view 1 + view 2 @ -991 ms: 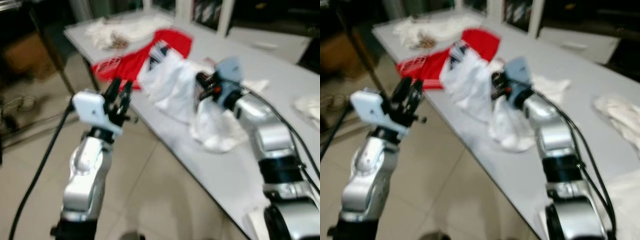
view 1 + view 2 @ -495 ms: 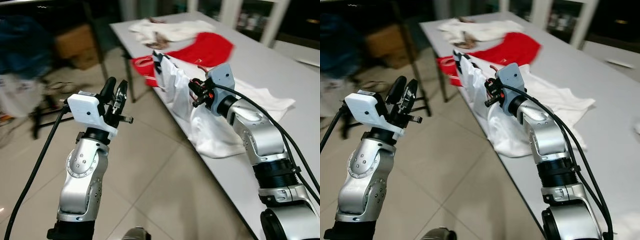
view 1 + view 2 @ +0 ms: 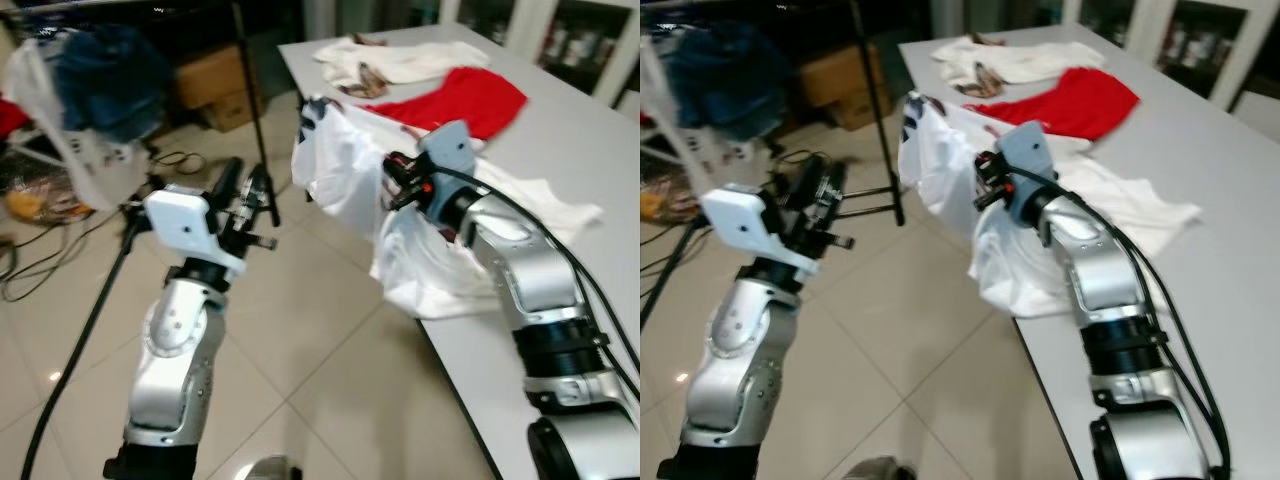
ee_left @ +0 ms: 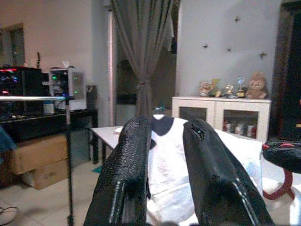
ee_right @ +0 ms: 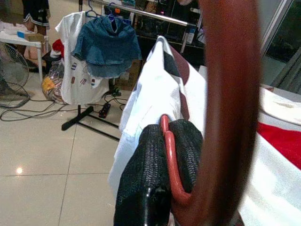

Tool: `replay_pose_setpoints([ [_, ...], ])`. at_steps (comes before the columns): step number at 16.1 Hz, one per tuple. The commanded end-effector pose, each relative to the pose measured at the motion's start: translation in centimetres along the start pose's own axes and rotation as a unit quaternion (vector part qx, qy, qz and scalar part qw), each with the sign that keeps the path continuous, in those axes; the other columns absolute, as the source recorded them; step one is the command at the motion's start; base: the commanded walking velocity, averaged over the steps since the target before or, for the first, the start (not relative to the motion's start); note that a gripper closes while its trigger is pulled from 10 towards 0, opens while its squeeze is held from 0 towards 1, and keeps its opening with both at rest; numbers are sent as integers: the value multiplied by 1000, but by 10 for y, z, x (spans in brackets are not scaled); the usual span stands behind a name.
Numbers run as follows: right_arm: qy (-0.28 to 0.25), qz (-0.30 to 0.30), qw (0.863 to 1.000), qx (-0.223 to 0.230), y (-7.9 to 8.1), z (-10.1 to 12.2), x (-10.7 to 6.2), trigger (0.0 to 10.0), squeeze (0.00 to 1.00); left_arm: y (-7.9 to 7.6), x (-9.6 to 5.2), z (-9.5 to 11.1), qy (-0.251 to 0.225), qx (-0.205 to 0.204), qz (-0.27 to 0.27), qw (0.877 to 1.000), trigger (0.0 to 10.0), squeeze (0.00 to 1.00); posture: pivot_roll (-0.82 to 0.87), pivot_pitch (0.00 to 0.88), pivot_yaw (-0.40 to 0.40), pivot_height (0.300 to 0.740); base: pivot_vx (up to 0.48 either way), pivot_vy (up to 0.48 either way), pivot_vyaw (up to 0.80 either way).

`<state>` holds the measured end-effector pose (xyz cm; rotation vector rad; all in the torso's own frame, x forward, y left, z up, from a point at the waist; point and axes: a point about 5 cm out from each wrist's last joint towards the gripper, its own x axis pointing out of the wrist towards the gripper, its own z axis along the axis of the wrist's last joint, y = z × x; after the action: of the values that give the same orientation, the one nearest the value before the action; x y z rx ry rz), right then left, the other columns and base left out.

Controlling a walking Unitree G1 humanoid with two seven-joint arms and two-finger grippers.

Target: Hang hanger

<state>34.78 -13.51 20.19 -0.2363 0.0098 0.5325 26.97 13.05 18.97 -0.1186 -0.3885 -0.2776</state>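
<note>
Turning to its left, the head camera now brings the clothes rack [image 3: 245, 100] and its hung garments into the eye views, where half a second ago mostly floor and table [image 3: 590, 140] showed; I judge the robot is carrying the load toward the rail. The right pincer [image 3: 392, 180] holds the white shirt [image 3: 340, 165] beyond the table's near-left edge. In the left wrist view, the left pincer [image 4: 164, 165] is spread, touching nothing. In the right wrist view, the fingers [image 5: 141, 165] pinch the red hanger [image 5: 170, 160].
</note>
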Motion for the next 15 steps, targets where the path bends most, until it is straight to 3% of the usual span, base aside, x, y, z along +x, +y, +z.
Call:
replay_pose_setpoints([
  [1, -5, 10, 1000, 1, 6, 4, 3, 10000, 0, 6, 1, 4, -5, 16, 2, 1000, 10000, 0, -4, 0, 58, 736, 0, 0, 644],
  [4, 0, 0, 1000, -2, 3, 4, 4, 10000, 0, 5, 3, 3, -2, 35, -3, 999, 10000, 0, -3, 0, 62, 736, 0, -160, 640],
  [6, 7, -7, 1000, -3, 2, 2, 4, 10000, 0, 6, 3, 4, -3, 9, -1, 1000, 10000, 0, -1, 0, 63, 736, 0, -240, 647],
  [13, 32, -34, 999, -9, -7, -5, 2, 10000, 0, 6, 3, 3, -1, 7, -4, 1000, 10000, 0, -2, 0, 66, 736, 0, 0, 639],
  [15, 46, -58, 997, -3, -13, -8, 2, 10000, 0, 5, 3, 2, 0, 7, -5, 1000, 10000, 0, -5, 0, 65, 736, 0, 0, 0],
])
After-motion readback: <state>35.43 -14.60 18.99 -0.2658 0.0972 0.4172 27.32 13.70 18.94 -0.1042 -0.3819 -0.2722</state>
